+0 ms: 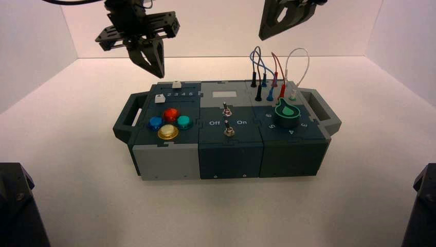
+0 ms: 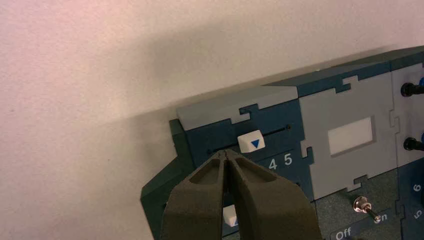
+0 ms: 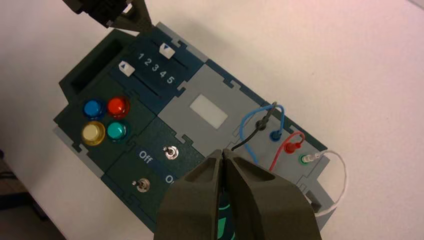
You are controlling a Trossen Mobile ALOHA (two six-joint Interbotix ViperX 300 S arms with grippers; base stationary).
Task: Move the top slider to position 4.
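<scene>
With its fingers pressed together into one narrow tip and pinching nothing, the left gripper [image 2: 226, 156] hangs just beside the top slider [image 2: 250, 142], on the box's [image 1: 169, 159] far left corner side of it, apparently so the closed tip can nudge the small white knob along its track rather than try to grip it. That knob sits on the track nearest the box's far edge, about level with the 3–4 numerals printed below, so I'd judge only a short push toward the 5 end remains. Right gripper [image 3: 223, 154], fingers likewise closed on nothing, waits above the box's right end, clear of the work.
</scene>
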